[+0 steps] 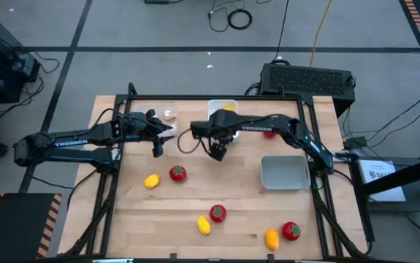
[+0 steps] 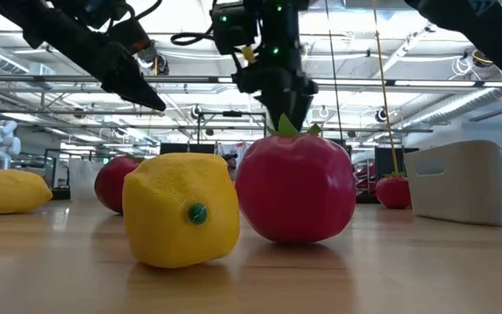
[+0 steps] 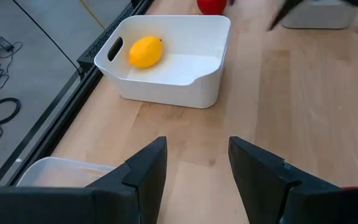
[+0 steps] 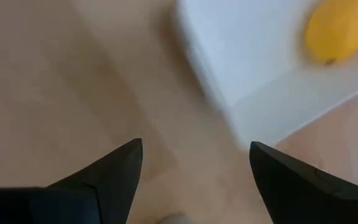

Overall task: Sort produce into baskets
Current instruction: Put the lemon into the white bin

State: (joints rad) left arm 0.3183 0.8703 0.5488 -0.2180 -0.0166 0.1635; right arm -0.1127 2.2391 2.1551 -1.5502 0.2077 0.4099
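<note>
My left gripper (image 1: 164, 133) is open and empty, above the table beside the clear basket (image 1: 167, 115), which holds a whitish bulb. Its wrist view shows its fingers (image 3: 147, 171) pointing toward the white basket (image 3: 210, 81), which holds a yellow fruit (image 3: 145, 51). My right gripper (image 1: 217, 151) is open and empty, above bare table just near of the white basket (image 1: 224, 109); its wrist view shows the same yellow fruit (image 4: 337, 28). Loose on the table lie tomatoes (image 1: 177, 173) (image 1: 218, 213) (image 1: 291, 230) and yellow and orange fruits (image 1: 151, 181) (image 1: 204, 225) (image 1: 272, 238).
The grey basket (image 1: 284, 173) stands at the right, under my right arm. Another tomato (image 1: 269, 133) lies behind that arm. A black frame runs along the table's far and side edges. The low view shows a yellow fruit (image 2: 181, 209) and a tomato (image 2: 294, 187) close up.
</note>
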